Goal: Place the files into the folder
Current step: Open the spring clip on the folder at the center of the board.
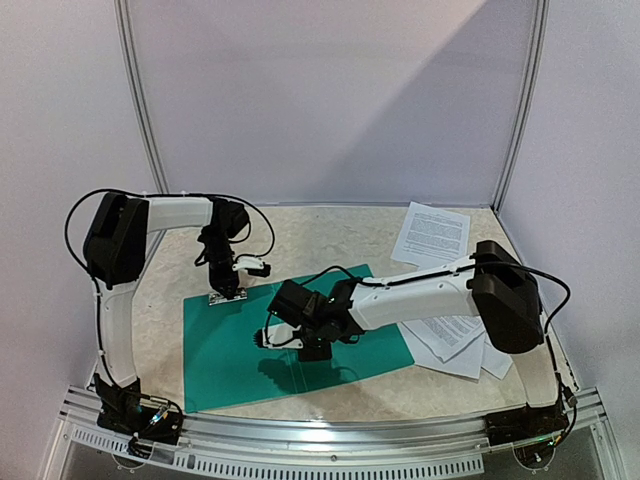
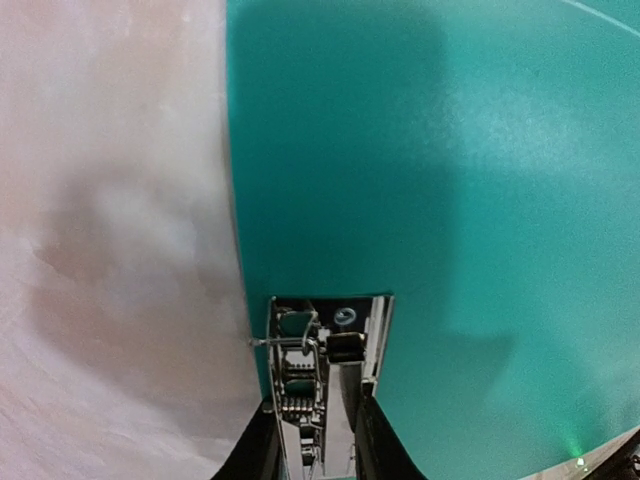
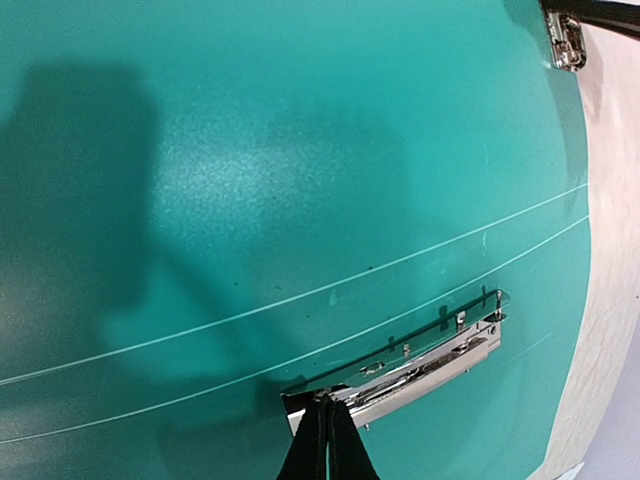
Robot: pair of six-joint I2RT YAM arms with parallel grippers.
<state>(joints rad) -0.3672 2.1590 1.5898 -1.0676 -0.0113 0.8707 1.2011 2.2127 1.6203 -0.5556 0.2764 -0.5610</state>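
Folder (image 1: 230, 350) lies open centre-left; left gripper (image 2: 318, 405) narrowly clamps its corner clip (image 2: 300, 360), seemingly anchoring it; right gripper (image 3: 325, 410), closed, touches the long clip (image 3: 420, 365) at its end; files (image 1: 432, 235) wait right.

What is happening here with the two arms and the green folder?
Both arms work on the open teal folder, which lies flat. The left gripper clamps a small metal clip at the folder's far left corner. The right gripper, shut, touches the end of a long metal clip in the middle. The files lie to the right, not yet in the folder.
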